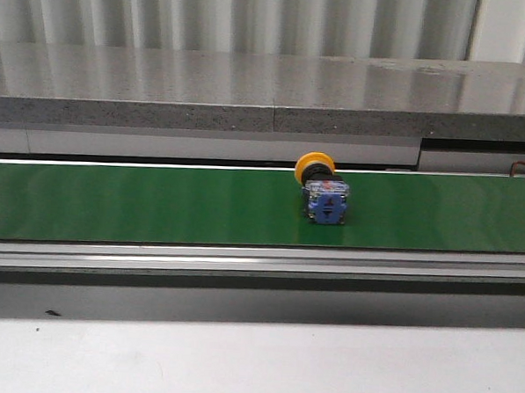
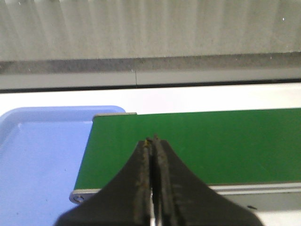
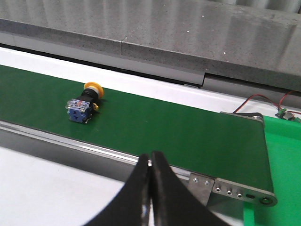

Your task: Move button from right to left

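The button point(image 1: 321, 188) lies on its side on the green conveyor belt point(image 1: 139, 203), yellow cap toward the back, blue-grey block toward the front. It also shows in the right wrist view point(image 3: 84, 104), far from my right gripper point(image 3: 150, 155), which is shut and empty above the belt's near rail. My left gripper point(image 2: 152, 140) is shut and empty over the left end of the belt point(image 2: 225, 141). Neither gripper shows in the front view.
A blue tray point(image 2: 37, 155) sits just off the belt's left end. A green tray point(image 3: 282, 160) and a small circuit board with red wires point(image 3: 282, 112) sit at the belt's right end. A grey stone ledge point(image 1: 268, 91) runs behind the belt. A white table point(image 1: 254, 363) lies in front.
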